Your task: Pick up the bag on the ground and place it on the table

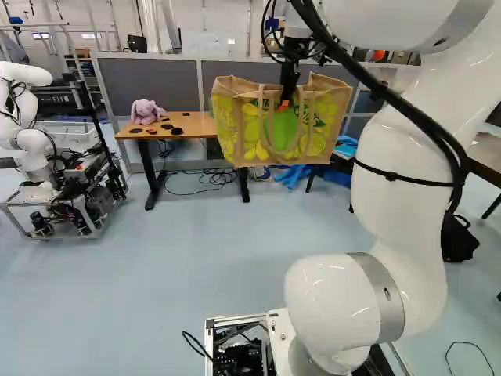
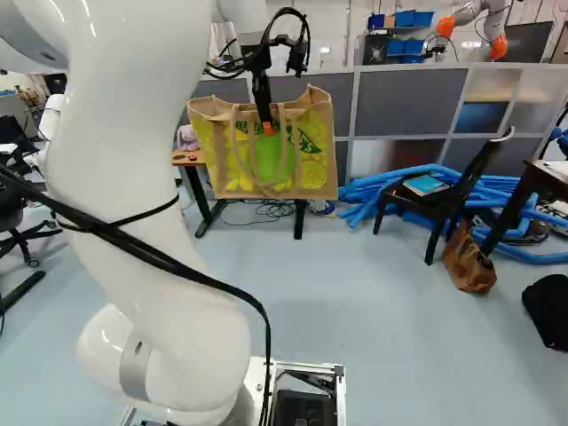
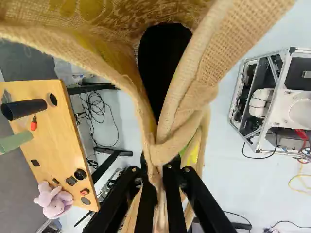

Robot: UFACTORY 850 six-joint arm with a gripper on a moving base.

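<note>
My gripper [image 1: 285, 103] is high up in the left base view, with the tan and yellow bag [image 1: 227, 125] hanging upright from it above the floor. The bag covers the right part of the wooden table [image 1: 176, 124] there. In the right base view the bag [image 2: 315, 160] again hangs below the arm, overlapping the table. Seen from the wrist, the gripper [image 3: 159, 196] is shut on the bag's burlap rim, pinched between both fingers. The wrist view shows the tabletop [image 3: 51, 136] off to one side of the bag.
On the table are a plush rabbit [image 1: 145, 112], dark cylinders [image 3: 23, 109] and small dark parts. Another robot [image 1: 35, 149] stands at the left of the left base view. The right base view has a dark chair [image 2: 444, 200], blue tubes [image 2: 377, 191] and a brown bag [image 2: 469, 262].
</note>
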